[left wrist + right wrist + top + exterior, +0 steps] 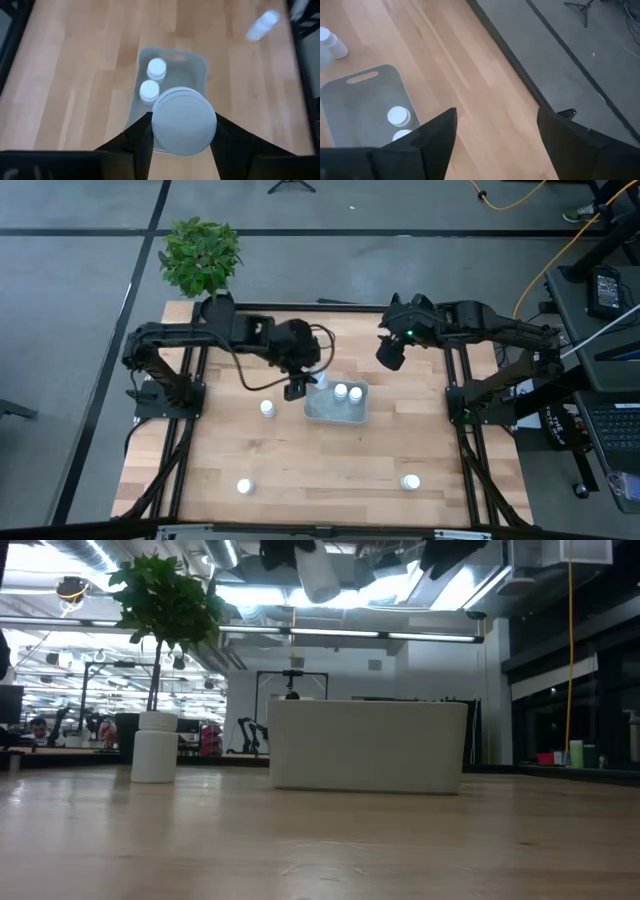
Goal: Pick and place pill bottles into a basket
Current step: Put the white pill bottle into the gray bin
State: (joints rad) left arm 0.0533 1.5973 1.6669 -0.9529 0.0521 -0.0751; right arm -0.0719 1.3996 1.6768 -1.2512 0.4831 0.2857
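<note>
White bottle (183, 121) in left pincer (182, 142), hiding basket (200, 65) floor

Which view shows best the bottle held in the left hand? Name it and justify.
The left wrist view: the held bottle fills the frame between the left hand fingers, above the basket. The high view shows only a small white shape at the basket's edge; the low view shows it high up; the right wrist view misses it.

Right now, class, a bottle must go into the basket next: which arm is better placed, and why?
Left. The left gripper is shut on a pill bottle directly above the basket. The right gripper is open and empty, off beside the basket.
</note>
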